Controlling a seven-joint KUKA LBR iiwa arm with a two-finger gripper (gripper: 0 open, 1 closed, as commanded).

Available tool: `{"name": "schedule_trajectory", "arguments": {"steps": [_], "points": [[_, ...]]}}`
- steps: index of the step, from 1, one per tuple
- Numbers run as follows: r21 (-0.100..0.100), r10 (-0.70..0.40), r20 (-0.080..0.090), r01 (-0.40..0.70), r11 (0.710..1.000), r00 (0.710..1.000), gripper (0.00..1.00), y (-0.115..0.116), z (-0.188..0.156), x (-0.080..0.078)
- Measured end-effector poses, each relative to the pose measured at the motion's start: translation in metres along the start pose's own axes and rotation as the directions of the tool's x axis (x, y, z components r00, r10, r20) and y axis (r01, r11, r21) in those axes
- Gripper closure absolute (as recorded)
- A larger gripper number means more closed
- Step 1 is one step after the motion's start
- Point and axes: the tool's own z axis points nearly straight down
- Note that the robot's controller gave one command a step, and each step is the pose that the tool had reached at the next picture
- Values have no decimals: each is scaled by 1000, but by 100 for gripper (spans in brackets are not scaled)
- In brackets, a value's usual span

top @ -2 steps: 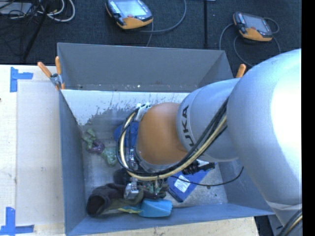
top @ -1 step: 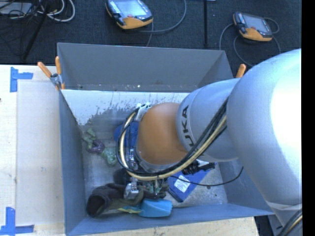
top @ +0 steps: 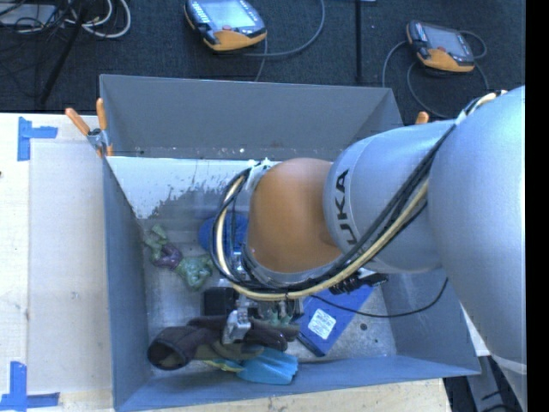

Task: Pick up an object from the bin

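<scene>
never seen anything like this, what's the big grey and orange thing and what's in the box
The big grey shape is a robot arm, reaching in from the right; the orange dome is a cover on its wrist. One camera looks down from above, slightly to one side. The grey metal bin holds small loose things. Under the wrist the arm's claw sits low in a heap toward the picture's lower edge: a black block, a dark rolled-up thing, a bright blue piece and a flat blue box with a white label. Further left lie small green and purple toys. Whether the claw holds anything, I cannot tell.
</scene>
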Motion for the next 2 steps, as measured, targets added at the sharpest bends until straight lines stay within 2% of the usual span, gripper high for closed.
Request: {"name": "schedule_trajectory", "arguments": {"steps": [1, 2], "points": [[0, -1, -2, 1, 1000, 1000, 100, -4, -52, 10], [-1, -2, -1, 2, 1000, 1000, 100, -1, -103, 5]]}}
